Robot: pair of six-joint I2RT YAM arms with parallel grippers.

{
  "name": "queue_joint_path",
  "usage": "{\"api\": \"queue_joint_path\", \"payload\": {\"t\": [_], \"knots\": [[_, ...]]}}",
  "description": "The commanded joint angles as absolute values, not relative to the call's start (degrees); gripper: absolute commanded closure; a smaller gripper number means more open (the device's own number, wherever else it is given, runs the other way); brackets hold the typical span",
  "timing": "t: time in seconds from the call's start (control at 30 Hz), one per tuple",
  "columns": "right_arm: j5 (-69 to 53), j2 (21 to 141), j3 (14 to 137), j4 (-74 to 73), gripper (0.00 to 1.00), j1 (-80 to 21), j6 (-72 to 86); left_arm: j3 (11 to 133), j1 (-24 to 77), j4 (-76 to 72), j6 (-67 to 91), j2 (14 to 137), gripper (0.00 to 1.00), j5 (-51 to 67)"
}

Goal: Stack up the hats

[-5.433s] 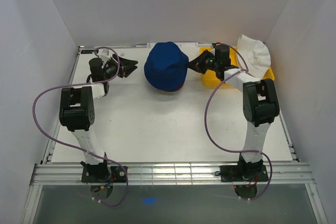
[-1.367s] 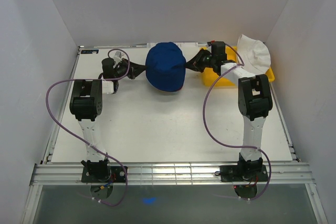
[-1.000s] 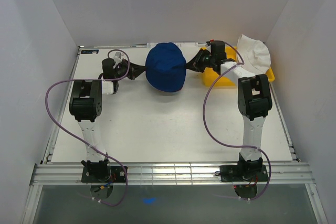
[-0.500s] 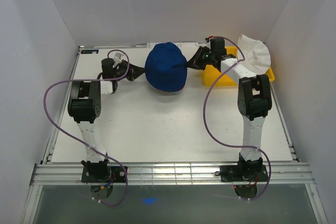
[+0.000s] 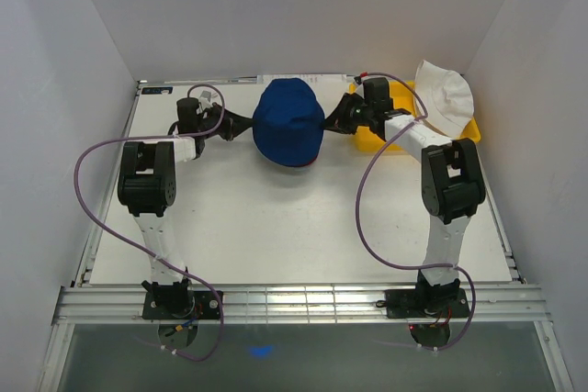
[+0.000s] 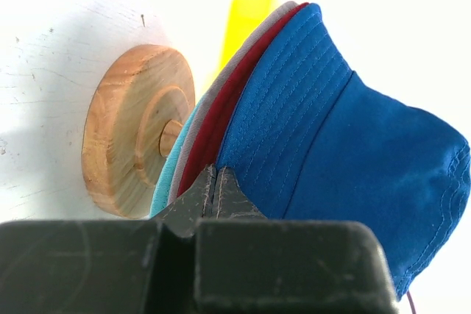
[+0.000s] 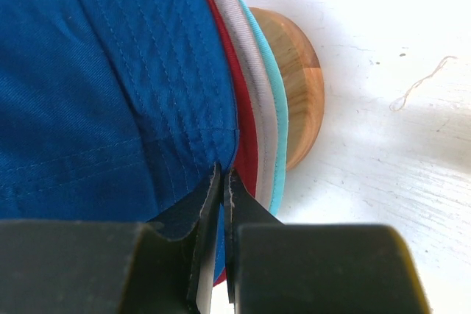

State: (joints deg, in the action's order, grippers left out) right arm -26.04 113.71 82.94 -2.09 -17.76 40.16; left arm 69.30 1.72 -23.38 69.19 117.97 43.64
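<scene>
A navy blue hat (image 5: 288, 123) tops the stack at the back middle of the table. Beneath it the brims of a dark red hat (image 6: 204, 141), a grey hat (image 7: 257, 101) and a teal hat (image 7: 277, 134) show, all on a wooden stand (image 6: 129, 130). My left gripper (image 5: 241, 124) is shut on the blue hat's left brim edge (image 6: 214, 182). My right gripper (image 5: 333, 119) is shut on its right brim edge (image 7: 223, 182). A white hat (image 5: 446, 94) lies at the back right, apart from both grippers.
A yellow tray (image 5: 378, 141) sits under the white hat, right behind my right wrist. The enclosure's white walls stand close around the table, the back wall just beyond the stack. Purple cables loop off both arms.
Both grippers have come in from either side onto the blue hat's brim. In the last half second they shifted slightly down and away from the back wall, and the hat moved with them.
</scene>
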Motion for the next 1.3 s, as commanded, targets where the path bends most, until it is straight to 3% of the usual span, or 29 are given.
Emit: {"api": "queue_joint_path", "payload": {"t": [0.0,0.53,0.8,0.9,1.03,1.27], "knots": [[-22.6,114.3,80.4,-6.4,0.92,-17.9,36.6,70.7,0.1,-15.1,65.7,118.0,1.0,38.5],[-21.0,122.0,82.2,-9.0,0.92,-15.5,34.4,74.3,0.1,-9.8,62.3,120.4,1.0,37.9],[-22.9,119.1,86.1,-11.5,0.88,-15.2,33.4,78.7,0.1,-6.5,58.4,120.9,0.99,39.6],[-23.7,118.3,88.4,-13.1,0.79,-15.2,33.0,79.9,0.1,-5.2,57.1,120.4,0.89,39.9],[-24.7,117.2,90.6,-14.1,0.67,-15.2,33.1,80.6,0.1,-4.4,56.2,119.4,0.68,40.1],[-24.0,114.3,93.4,-16.3,0.62,-15.1,33.0,82.3,0.1,-3.2,54.8,117.5,0.53,40.6]]}}
